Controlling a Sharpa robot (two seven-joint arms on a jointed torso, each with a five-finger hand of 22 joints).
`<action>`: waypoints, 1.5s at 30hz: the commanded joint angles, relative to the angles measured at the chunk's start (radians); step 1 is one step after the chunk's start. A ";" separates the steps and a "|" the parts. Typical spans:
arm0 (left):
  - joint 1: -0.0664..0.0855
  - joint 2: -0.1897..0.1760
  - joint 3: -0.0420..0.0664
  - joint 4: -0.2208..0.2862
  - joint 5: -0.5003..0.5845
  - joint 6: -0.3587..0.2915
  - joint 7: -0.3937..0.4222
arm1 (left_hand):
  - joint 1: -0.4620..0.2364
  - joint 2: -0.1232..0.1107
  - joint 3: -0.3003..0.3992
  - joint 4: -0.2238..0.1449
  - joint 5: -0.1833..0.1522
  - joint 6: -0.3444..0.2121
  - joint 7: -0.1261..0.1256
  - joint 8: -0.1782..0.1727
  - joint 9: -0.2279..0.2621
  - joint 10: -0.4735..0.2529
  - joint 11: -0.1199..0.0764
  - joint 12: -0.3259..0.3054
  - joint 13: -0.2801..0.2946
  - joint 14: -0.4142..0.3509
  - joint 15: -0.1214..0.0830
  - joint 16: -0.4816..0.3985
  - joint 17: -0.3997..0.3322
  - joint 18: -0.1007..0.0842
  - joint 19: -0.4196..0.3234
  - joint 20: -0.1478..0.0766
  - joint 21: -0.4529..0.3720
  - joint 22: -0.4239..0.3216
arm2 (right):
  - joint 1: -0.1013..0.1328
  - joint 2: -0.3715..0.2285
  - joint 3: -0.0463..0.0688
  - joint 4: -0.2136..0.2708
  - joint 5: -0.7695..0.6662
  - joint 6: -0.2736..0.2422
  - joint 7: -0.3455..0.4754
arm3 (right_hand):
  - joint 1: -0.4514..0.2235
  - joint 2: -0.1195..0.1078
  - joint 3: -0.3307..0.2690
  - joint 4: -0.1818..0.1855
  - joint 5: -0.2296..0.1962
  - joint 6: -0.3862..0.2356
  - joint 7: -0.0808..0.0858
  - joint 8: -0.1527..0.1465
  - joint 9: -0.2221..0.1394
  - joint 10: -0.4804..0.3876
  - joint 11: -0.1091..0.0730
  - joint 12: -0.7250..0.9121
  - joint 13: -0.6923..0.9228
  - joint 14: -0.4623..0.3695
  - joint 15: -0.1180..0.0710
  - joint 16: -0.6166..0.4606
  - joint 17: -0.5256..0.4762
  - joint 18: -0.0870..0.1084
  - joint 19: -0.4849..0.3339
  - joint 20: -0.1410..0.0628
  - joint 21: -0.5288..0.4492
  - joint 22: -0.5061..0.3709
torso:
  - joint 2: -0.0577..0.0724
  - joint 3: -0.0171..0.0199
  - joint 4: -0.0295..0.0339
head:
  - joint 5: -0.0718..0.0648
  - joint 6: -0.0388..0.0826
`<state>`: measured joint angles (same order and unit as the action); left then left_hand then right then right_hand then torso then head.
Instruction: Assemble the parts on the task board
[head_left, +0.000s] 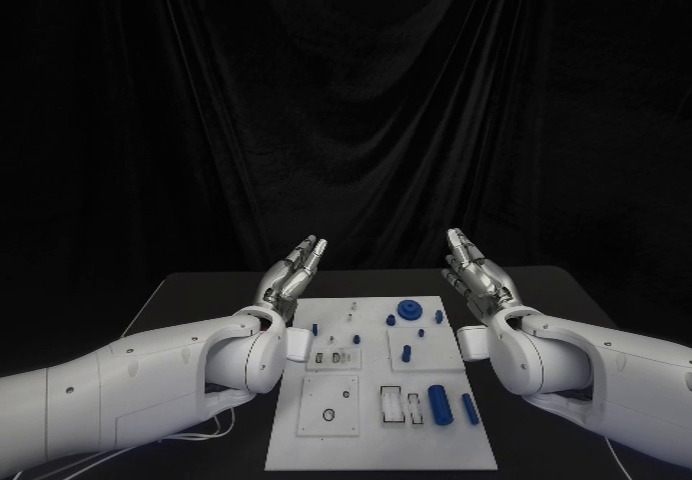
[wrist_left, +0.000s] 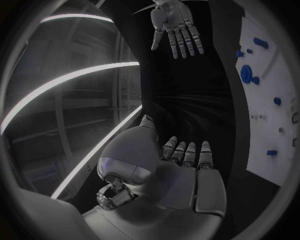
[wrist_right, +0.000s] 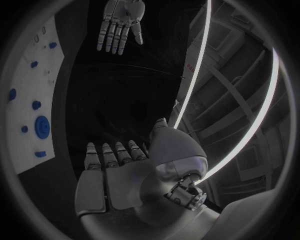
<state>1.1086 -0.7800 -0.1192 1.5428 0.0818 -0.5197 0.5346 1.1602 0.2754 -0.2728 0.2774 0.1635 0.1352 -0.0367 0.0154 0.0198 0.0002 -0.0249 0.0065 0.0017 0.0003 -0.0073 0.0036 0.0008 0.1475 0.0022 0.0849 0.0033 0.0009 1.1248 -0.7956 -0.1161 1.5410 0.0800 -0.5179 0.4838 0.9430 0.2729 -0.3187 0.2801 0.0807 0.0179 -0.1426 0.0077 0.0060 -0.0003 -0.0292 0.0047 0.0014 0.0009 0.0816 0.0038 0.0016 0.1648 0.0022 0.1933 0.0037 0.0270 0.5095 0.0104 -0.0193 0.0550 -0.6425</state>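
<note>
the task board (head_left: 378, 445) lies flat in the middle of the black table (head_left: 195, 290), a white plate that runs from the near edge toward the far side. small blue parts sit on it: a round disc (head_left: 411, 307) at the far end with a few little studs near it, a short peg (head_left: 407, 352) in the middle, and two larger cylinders (head_left: 438, 398) lying side by side near the right of the near end. there is also a black ring (head_left: 329, 414) on the near left panel and a pair of outlined slots just left of the cylinders.

the parts look like small, rigid plastic pieces, light and probably smooth, so they may roll or skid if nudged. the cylinders seem best pinched across the middle from above; the disc by its rim; the tiny studs call for a fine fingertip pinch.

the left hand (head_left: 293, 269) is raised above the table at the board's far left corner, fingers straight and apart, holding nothing. the right hand (head_left: 473, 268) mirrors it at the far right corner, also spread and empty. neither touches the board.
</note>
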 joint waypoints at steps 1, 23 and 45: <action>0.020 0.003 -0.021 -0.006 0.093 0.246 0.075 | 0.059 0.016 -0.005 0.015 0.022 0.019 0.003 0.007 0.003 0.001 0.006 -0.006 -0.001 0.000 0.020 -0.004 -0.001 0.020 -0.002 0.026 -0.003 -0.001 | 0.021 -0.005 -0.021 -0.008 0.081 0.248 -0.055 | 0.053 0.009 -0.016 0.009 0.009 0.007 -0.002 0.010 0.004 0.000 0.009 -0.005 -0.001 -0.001 0.015 -0.004 -0.002 0.013 -0.002 0.016 -0.004 -0.027 | -0.001 0.0003 -0.0007 | 0.000 0.000; 0.059 -0.052 -0.091 -0.072 0.121 0.587 0.147 | 0.288 -0.021 0.145 -0.029 0.422 0.190 0.089 0.051 0.025 0.141 0.100 0.138 0.040 0.064 0.094 0.070 0.028 0.033 0.078 0.113 0.059 0.041 | 0.110 -0.037 -0.131 -0.078 0.194 0.696 -0.125 | 0.210 0.001 0.012 0.004 0.175 0.117 0.137 0.177 0.034 0.031 0.164 0.104 0.023 0.050 0.079 0.054 0.023 0.017 0.089 0.080 0.051 0.003 | 0.031 -0.0043 -0.0024 | 0.022 -0.073; 0.059 -0.223 -0.091 0.016 0.083 0.557 0.226 | 0.290 -0.101 0.338 -0.041 0.478 0.359 0.121 0.134 0.041 0.337 0.208 0.511 0.101 0.451 0.187 0.511 0.171 0.013 0.449 0.181 0.306 0.160 | 0.179 -0.112 -0.132 -0.052 0.055 0.636 -0.116 | 0.567 -0.031 0.149 -0.240 0.513 0.375 0.227 0.522 0.101 0.284 0.221 0.805 0.156 0.551 0.074 0.500 0.222 0.019 0.684 0.070 0.275 0.073 | 0.130 -0.0138 0.0200 | 0.043 -0.125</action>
<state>1.1668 -1.0006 -0.2118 1.5483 0.1752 0.0333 0.6732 1.4498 0.1818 0.0604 0.2371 0.6418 0.4882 0.0873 0.1462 0.0596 0.3315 0.1816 0.5127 0.1020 0.4443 0.1790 0.5061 0.1695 0.1621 0.4464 0.2663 0.3051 0.1589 1.2994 -0.9022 -0.2486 1.4844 0.1984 0.1376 0.3733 1.5042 0.2421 -0.1715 0.0447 0.5919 0.3885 0.0850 0.5248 0.1062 0.2801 0.1927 0.8018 0.1551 0.5469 0.1561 0.4959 0.2191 0.1640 0.6765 0.2647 0.2754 0.0990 0.6134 0.0001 -0.0065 0.0992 -0.7665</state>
